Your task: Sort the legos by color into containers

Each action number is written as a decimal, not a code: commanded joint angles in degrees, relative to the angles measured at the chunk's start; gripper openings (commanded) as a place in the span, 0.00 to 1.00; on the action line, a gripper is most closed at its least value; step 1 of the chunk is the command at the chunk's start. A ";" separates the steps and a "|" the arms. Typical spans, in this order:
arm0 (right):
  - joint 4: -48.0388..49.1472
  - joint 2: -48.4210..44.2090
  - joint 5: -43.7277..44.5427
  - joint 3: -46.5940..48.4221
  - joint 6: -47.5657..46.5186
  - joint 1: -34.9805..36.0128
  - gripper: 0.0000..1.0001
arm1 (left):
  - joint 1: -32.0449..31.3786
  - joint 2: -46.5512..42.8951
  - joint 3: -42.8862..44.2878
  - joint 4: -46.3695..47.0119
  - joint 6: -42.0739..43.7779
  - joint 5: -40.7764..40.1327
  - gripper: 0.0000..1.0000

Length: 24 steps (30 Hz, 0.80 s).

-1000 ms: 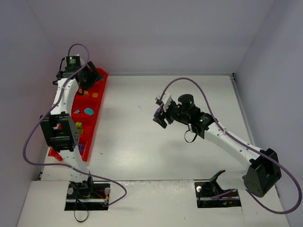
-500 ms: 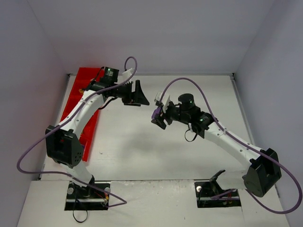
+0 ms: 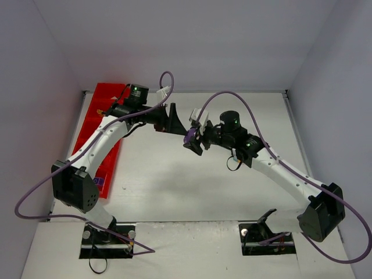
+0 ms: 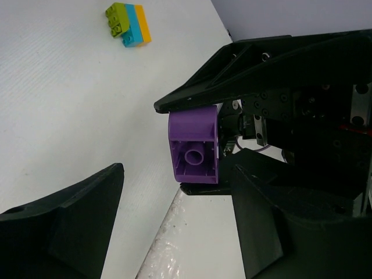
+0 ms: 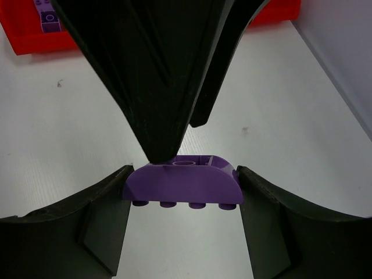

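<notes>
My right gripper point(image 3: 192, 141) is shut on a purple brick point(image 3: 189, 137) with a curved top and holds it above the middle of the table. In the right wrist view the brick point(image 5: 181, 186) sits between both fingers, studs down. My left gripper point(image 3: 174, 121) is open, facing the brick from the left. In the left wrist view the brick point(image 4: 195, 145) sits just ahead of my open left gripper point(image 4: 179, 174). One left finger point(image 5: 151, 75) reaches down to the brick's far edge. The red tray point(image 3: 100, 110) lies along the left edge, partly hidden by my left arm.
A small stack of lime, teal and orange bricks point(image 4: 129, 23) lies on the white table beyond the grippers. A purple brick point(image 3: 99, 181) sits in the tray's near compartment. The two arms almost meet at mid-table. Grey walls stand at the left, back and right.
My left arm has swung from over the red tray to the middle, bringing its open gripper up to the purple brick. My right gripper has stayed about where it was with the brick.
</notes>
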 commanded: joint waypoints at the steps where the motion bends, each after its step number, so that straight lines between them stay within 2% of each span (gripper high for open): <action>1: 3.78 0.60 -2.03 3.40 0.49 -0.08 0.03 | -0.88 -2.60 0.92 2.96 2.09 2.47 0.67; 8: 4.49 1.21 -2.47 3.58 1.11 0.53 0.04 | -1.84 -1.02 1.09 3.22 1.74 2.91 0.67; 16: 5.02 1.04 -2.03 3.49 1.46 0.71 0.04 | -2.20 -0.14 0.92 2.79 2.09 3.70 0.61; 24: 5.37 0.86 -2.47 3.40 1.72 0.80 0.04 | -3.16 1.27 1.01 2.70 2.27 3.26 0.60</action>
